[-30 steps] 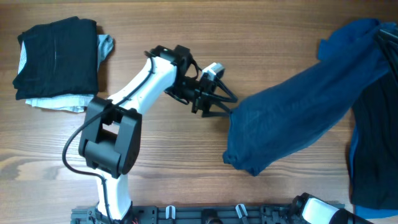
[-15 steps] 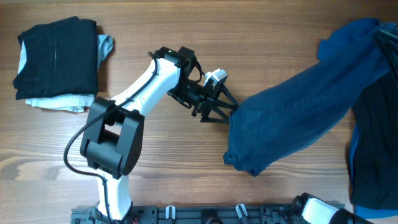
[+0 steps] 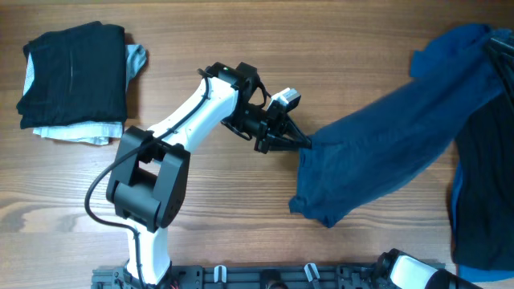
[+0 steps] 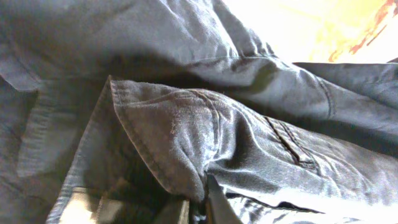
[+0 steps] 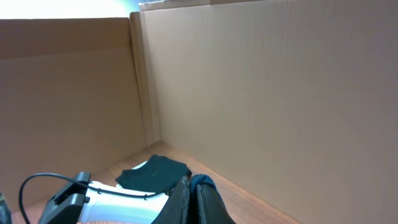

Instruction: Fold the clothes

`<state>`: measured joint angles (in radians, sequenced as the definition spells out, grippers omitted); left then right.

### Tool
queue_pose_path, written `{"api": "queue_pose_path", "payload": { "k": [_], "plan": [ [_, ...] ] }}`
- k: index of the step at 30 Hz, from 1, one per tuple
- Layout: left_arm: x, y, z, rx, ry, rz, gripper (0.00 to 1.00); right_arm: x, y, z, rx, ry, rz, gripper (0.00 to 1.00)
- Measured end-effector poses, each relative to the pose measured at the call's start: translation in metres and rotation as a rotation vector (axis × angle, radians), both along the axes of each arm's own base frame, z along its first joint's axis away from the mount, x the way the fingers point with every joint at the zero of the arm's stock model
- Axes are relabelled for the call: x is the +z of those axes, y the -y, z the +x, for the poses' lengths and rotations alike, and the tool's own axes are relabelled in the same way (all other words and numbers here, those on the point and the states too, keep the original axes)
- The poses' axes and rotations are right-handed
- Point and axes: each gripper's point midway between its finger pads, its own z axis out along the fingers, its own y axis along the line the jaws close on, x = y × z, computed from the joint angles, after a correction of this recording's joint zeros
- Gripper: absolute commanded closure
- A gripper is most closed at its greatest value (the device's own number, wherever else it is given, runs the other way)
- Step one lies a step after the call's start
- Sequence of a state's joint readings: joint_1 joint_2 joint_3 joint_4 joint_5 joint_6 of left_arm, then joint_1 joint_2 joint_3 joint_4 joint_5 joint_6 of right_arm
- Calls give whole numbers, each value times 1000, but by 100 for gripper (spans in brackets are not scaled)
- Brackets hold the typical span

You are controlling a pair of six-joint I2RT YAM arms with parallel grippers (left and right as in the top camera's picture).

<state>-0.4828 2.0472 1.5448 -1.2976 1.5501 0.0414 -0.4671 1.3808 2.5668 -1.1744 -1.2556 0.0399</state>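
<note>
Clamped the left pincer (image 3: 305, 145) on a seamed edge of the dark blue trousers (image 3: 377, 152), sprawled unfolded on the wooden surface (image 3: 241, 233). Held the right pincer (image 5: 194, 200) closed on blue cloth. Farther off, found one folded black-and-pale stack (image 3: 76, 76) done; judged the trousers and heaped garments (image 3: 486, 177) at right yet to fold
</note>
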Motion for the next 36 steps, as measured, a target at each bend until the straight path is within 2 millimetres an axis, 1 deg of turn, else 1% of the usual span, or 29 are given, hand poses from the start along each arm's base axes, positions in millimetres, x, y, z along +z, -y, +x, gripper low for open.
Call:
{"api": "queue_pose_path", "payload": {
  "k": [6,8,9,11,13,14,16,18,19,20,22,24,26,27,28,31,34,36],
  "plan": [
    [2,-12,14,46,11,-6,96,-2,0,0,0,-15,8,96],
    [6,-23,22,77,40,4,96,-5,1,1,-10,-29,11,96],
    [11,-33,30,107,67,11,96,-7,4,3,-30,-39,13,96],
    [27,-60,45,187,143,23,96,-14,11,10,-87,-68,18,96],
    [50,-93,58,282,239,36,96,-21,20,16,-154,-95,14,96],
    [65,-112,63,339,303,53,96,-26,26,21,-202,-114,10,96],
    [95,-140,68,426,424,75,96,-34,36,26,-272,-140,2,96],
    [128,-159,67,494,557,90,96,-40,46,30,-339,-164,-5,96],
    [146,-165,65,522,630,97,96,-44,54,33,-386,-177,-11,96],
    [173,-171,59,552,734,103,96,-47,61,36,-435,-190,-17,96],
    [217,-174,43,596,898,116,96,-54,76,39,-525,-220,-22,96],
    [245,-176,33,633,1000,125,96,-57,86,39,-595,-234,-25,96],
    [281,-178,16,689,1119,133,96,-57,95,35,-666,-230,-33,96],
    [284,-178,14,699,1115,134,96,-55,97,31,-689,-220,-38,96],
    [305,-180,-2,732,1194,135,96,-53,97,25,-706,-207,-39,96],
    [327,-181,-30,776,1259,132,96,-45,91,3,-745,-162,-41,96],
    [334,-182,-54,795,1276,134,96,-44,84,-24,-784,-138,-36,96],
    [338,-181,-68,803,1296,128,96,-45,81,-35,-795,-133,-28,96]
  ]
}}
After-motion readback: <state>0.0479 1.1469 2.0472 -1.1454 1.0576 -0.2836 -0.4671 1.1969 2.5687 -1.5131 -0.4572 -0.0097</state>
